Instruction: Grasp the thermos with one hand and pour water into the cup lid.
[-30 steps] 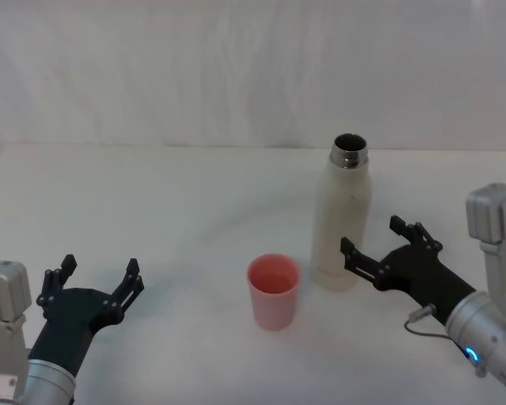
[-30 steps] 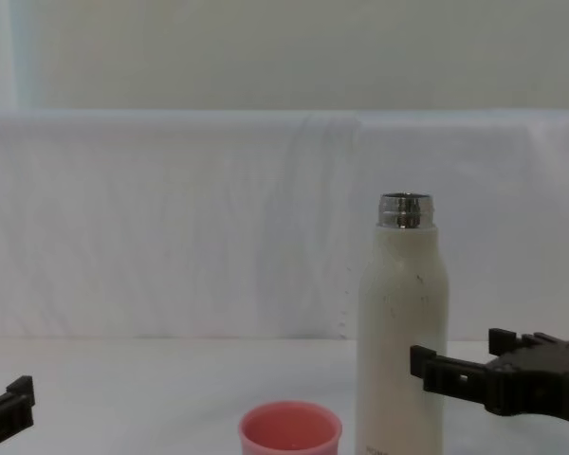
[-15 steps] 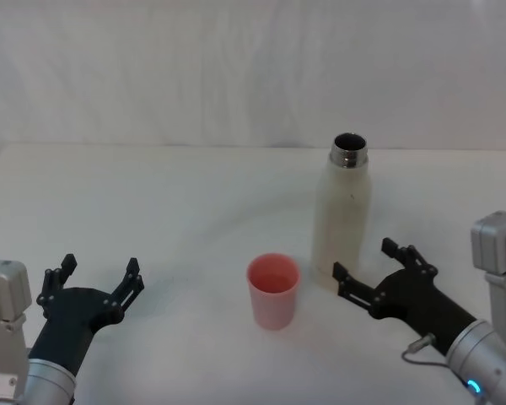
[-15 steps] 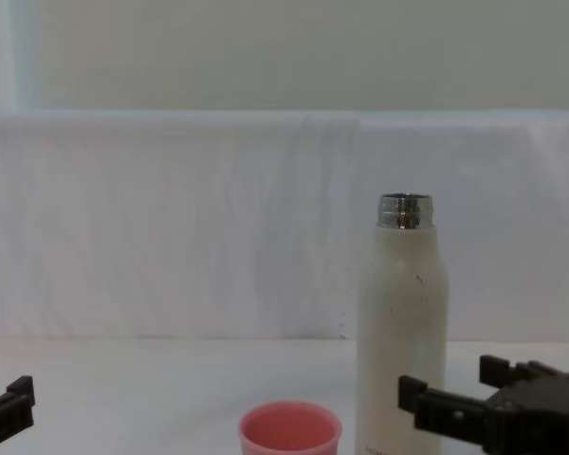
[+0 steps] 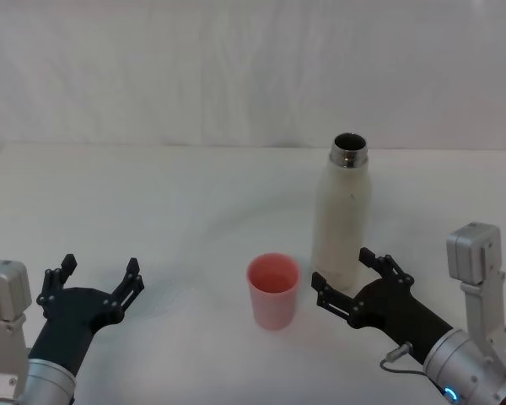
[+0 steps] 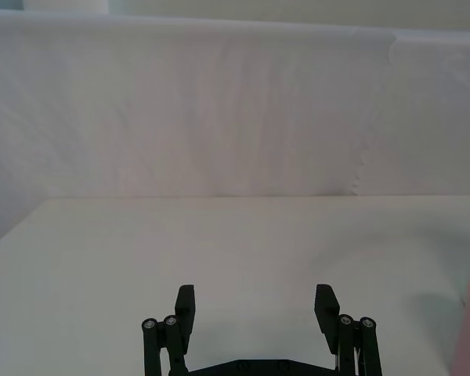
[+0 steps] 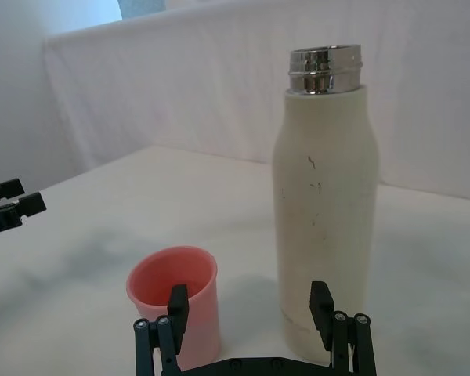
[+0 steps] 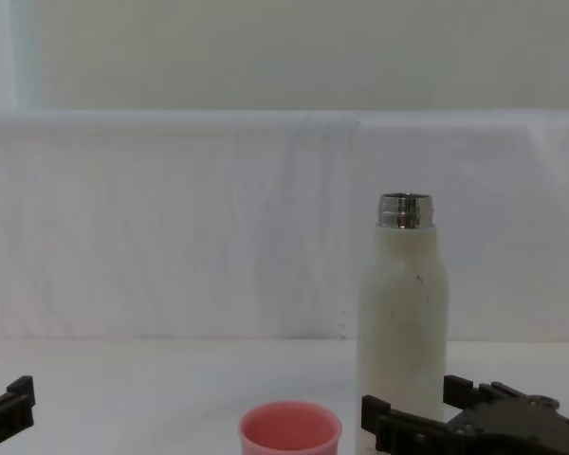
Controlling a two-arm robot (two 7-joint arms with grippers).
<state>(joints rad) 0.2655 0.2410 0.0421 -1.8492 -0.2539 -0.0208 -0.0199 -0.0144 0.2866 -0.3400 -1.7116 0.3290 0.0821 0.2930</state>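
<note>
A smooth white desk [image 5: 169,202] runs back to a draped white cloth backdrop [image 5: 236,67]. The matte cream thermos [image 5: 341,215] with its shiny steel neck stands upright mid-desk, the glossy pink cup lid [image 5: 274,291] just beside it. The right claw [image 5: 347,278], fingers apart, sits near the thermos base; the left claw [image 5: 97,283] rests spread apart.

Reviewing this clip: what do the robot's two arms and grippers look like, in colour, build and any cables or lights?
Both are black two-fingered grippers with open-frame linkage fingers, round pivot pins and flat squared tips. The left gripper sits on a grey-white arm with a boxy pale housing. The right gripper has the same build, plus a thin grey cable loop and a small blue light on its wrist.
</note>
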